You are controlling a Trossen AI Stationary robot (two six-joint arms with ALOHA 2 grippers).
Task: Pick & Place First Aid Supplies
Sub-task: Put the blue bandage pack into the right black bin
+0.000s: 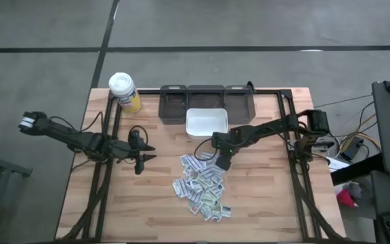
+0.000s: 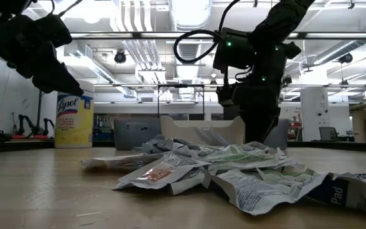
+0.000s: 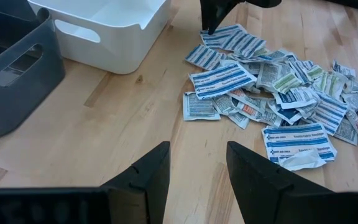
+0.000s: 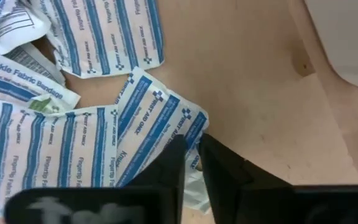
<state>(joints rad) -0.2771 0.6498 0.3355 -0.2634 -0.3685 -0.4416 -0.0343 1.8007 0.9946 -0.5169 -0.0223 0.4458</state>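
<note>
On the left of the wooden surface (image 1: 263, 203), the left end effector (image 1: 143, 152) hovers clear of everything, its fingers (image 3: 146, 177) spread apart and holding nothing. Far left stands a yellow bottle (image 1: 125, 93) with a white lid. Toward the middle, a white bin (image 1: 206, 123) sits just in front of a row of dark bins (image 1: 206, 102) at the far edge. Just near of the white bin, the first aid supplies (image 1: 202, 186) lie heaped in a loose pile of flat packets. The right end effector (image 4: 191, 163) is lowered at the pile's far edge, its fingers nearly together, pinching the corner of a blue-striped packet (image 4: 157, 127) there.
</note>
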